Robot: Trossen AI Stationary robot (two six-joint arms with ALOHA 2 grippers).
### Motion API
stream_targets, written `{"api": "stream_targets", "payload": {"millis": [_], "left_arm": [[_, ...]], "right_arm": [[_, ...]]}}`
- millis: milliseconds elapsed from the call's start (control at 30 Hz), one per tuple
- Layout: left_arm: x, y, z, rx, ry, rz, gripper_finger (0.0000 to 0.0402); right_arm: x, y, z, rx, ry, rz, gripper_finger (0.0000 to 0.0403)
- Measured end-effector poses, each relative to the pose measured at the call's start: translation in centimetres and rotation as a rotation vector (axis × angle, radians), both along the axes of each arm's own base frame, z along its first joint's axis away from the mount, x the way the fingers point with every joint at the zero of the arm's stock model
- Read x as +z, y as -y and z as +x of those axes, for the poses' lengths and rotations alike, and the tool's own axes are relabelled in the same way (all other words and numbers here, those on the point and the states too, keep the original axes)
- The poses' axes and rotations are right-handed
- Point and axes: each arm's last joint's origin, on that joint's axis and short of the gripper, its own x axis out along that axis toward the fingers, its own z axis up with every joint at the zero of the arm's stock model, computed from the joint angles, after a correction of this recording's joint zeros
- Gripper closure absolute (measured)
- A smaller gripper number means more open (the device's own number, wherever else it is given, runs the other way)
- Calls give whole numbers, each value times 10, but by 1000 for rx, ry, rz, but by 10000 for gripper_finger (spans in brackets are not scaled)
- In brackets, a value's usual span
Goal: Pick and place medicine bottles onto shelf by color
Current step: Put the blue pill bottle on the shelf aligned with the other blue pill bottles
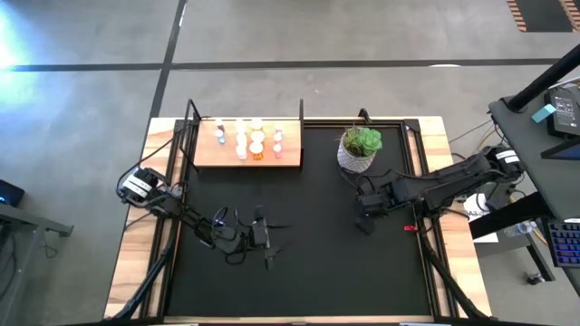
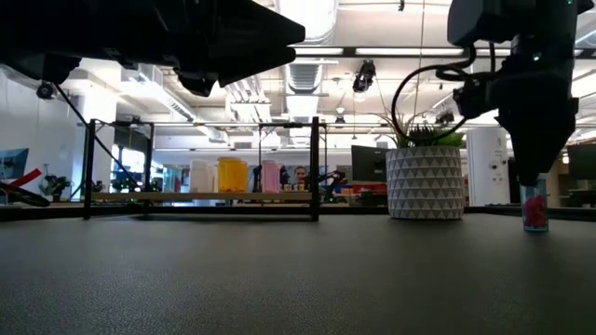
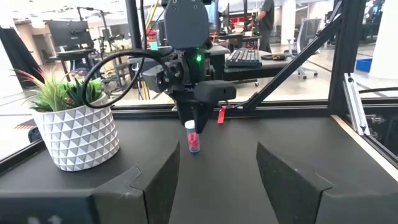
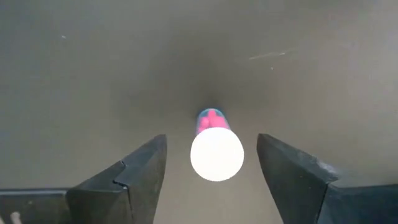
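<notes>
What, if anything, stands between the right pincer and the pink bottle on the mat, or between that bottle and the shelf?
Nothing blocks the right pincer: it hangs open directly above the pink bottle, fingers apart on either side of it. Towards the shelf, the potted plant stands close beside the route, so the carry should skirt it.

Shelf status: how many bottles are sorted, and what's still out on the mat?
Done: the shelf already carries rows of bottles. In hand: the right gripper hangs open directly over one pink-filled bottle standing on the mat, not gripping it. The left gripper waits, empty. Left: grasp that bottle and shelve it.
</notes>
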Motion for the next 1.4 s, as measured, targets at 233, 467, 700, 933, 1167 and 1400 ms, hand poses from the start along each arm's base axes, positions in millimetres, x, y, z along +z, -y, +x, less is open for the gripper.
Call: {"api": "stream_targets", "payload": {"millis": [233, 467, 700, 933, 1167, 1400], "left_arm": [[0, 0, 0, 0, 0, 0, 203], [0, 0, 0, 0, 0, 0, 203], [0, 0, 0, 0, -3, 2, 203], [-1, 0, 0, 0, -7, 4, 203], [-1, -1, 0, 2, -9, 4, 203], [-3, -1, 0, 2, -27, 12, 203]], "right_arm": [[-7, -1, 3, 1, -42, -5, 191], [-8, -1, 2, -2, -57, -3, 239], [-5, 0, 0, -34, -51, 1, 280], [-3, 0, 1, -34, -44, 3, 295], [24, -4, 18, 6, 66, 14, 289], [58, -11, 59, 130, 204, -23, 290]]}}
